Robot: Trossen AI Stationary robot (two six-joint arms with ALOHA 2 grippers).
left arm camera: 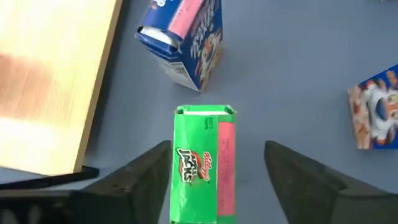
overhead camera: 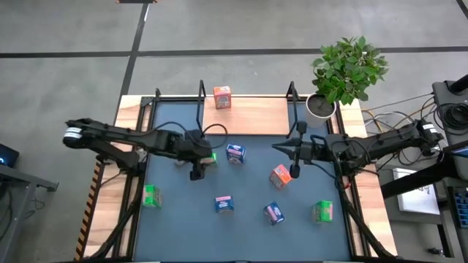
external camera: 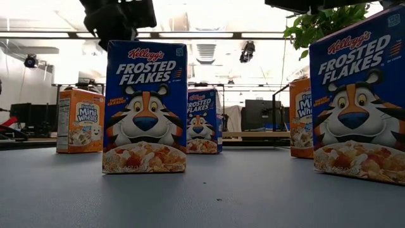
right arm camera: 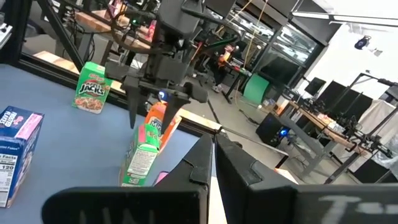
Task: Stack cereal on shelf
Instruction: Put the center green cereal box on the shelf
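Left gripper [overhead camera: 199, 162] sits over the worktop's [overhead camera: 248, 219] middle-left, jaws spread wide, straddling a green cereal box [left arm camera: 204, 163] without touching it; nothing held. A blue box [overhead camera: 235, 153] stands just beside it. Right gripper [overhead camera: 292, 150] hovers right of centre near an orange box [overhead camera: 281, 175], jaws closed and empty. The shelf [overhead camera: 256, 115] lies along the far edge with one orange box [overhead camera: 222, 96] on it. Other boxes are scattered toward the near edge.
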